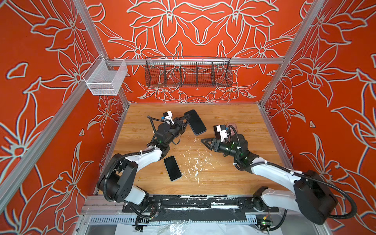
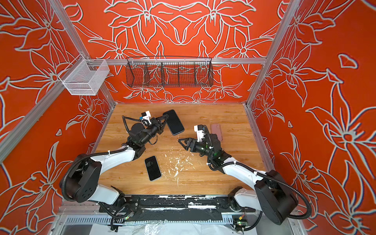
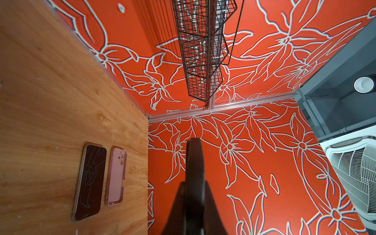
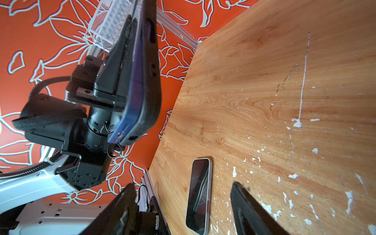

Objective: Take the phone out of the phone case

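The left tool (image 4: 130, 21) grips a black case (image 4: 151, 81) — its blue phone (image 4: 134, 91) partly out. Another phone (image 4: 199, 193) lies on the counter (image 4: 264, 81).

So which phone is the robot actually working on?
Find the wooden table, then follow the left arm to its tool. It pinches a blue phone in a black case, held in the air; the other phones lie flat on the wood.

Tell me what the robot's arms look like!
The left arm and right arm have white shells and chunky round black joints. Ribbed black cables loop along them, held by white ties. The jaws are black, pointy triangles. Little green lights glow near the wrists.
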{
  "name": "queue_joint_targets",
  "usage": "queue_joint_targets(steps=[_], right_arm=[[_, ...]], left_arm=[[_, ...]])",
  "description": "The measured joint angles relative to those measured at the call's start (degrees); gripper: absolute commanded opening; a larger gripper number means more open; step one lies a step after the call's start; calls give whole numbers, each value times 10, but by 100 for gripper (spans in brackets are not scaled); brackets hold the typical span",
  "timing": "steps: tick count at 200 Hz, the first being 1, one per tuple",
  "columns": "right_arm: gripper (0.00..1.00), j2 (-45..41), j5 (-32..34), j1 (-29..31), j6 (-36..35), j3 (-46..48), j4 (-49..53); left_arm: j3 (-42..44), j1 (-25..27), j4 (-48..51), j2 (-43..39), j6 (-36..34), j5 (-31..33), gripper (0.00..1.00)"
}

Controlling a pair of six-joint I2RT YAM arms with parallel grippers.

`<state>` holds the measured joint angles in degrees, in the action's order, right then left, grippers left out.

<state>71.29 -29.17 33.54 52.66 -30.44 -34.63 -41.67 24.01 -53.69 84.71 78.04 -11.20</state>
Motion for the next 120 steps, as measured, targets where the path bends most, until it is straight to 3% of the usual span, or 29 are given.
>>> queue_joint_targets(steps=[120], right_arm=[[74,116,-7,3,36,-24,-171]], left_arm=[[-2,-13,5,0,9,-10,0]])
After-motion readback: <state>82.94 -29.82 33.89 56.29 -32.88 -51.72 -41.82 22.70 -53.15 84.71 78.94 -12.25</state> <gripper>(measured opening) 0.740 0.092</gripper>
